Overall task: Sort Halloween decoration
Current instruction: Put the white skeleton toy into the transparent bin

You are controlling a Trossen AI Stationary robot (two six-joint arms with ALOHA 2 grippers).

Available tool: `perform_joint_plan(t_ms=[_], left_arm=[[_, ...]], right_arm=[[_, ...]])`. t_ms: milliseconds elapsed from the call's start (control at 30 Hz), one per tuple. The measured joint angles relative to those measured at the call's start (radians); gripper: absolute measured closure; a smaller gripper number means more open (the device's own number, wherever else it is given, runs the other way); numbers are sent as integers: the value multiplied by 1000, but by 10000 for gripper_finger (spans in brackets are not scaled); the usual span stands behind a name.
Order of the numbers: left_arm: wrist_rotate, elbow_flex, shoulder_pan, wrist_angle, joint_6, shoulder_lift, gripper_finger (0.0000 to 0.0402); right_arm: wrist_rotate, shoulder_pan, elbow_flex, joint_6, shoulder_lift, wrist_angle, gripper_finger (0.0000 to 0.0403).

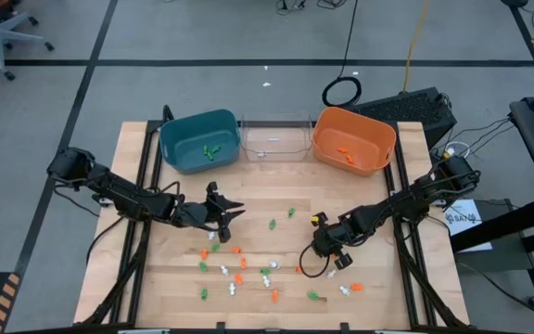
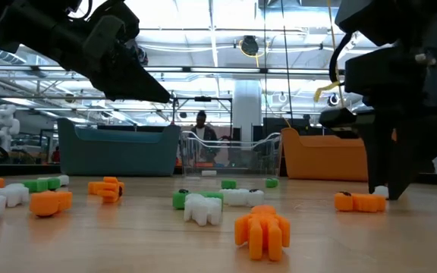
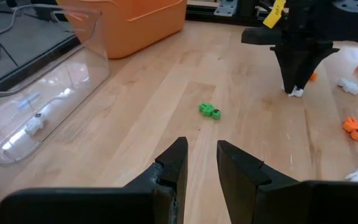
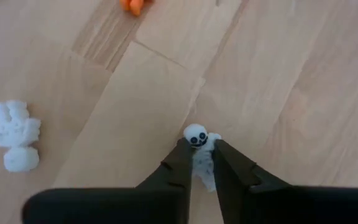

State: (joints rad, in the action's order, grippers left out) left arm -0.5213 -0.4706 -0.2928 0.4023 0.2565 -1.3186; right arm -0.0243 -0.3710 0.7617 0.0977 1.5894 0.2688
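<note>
Three bins line the far edge of the table (image 1: 378, 306): the teal bin (image 1: 198, 141), the clear bin (image 1: 273, 141), the orange bin (image 1: 352, 139). Green pieces already sit in the teal one, orange in the orange one, and a white figure lies in the clear one. Dozens of tiny trinkets (image 1: 239, 274) are scattered across the near half of the wood.

Down at the table now, the right gripper (image 4: 201, 163) has its fingers pinched nearly together around a white skeleton figure (image 4: 197, 138), head poking out past the tips. By my reading the grab is made and the lift comes next.

So, doing it well: confirm the pinch sits on the body, not just an edge, because a piece this small could squirt out sideways. Raise it straight up before swinging, so the fingertips don't sweep the other white figure (image 4: 14, 135) nearby. White probably belongs in the clear bin, so carry it well over the rim before letting go.

Over on the other side, the left gripper (image 3: 199, 163) hovers above the table, fingers slightly apart, holding nothing.
</note>
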Motion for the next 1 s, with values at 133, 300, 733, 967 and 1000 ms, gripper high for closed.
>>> perform_joint_plan(t_ms=[133,300,733,967,1000], left_arm=[[0,0,-1,0,0,0,315],[0,0,-8,0,0,0,315],[0,0,-24,1,-3,0,315],[0,0,-29,13,-2,0,315],[0,0,-29,13,-2,0,315]], right_arm=[[-21,-1,0,-60,-37,1,398],[-11,-3,0,-112,-114,-34,401],[182,74,2,-23,-387,-383,402],[179,130,3,45,-474,-629,403],[178,139,3,53,-480,-635,403]])
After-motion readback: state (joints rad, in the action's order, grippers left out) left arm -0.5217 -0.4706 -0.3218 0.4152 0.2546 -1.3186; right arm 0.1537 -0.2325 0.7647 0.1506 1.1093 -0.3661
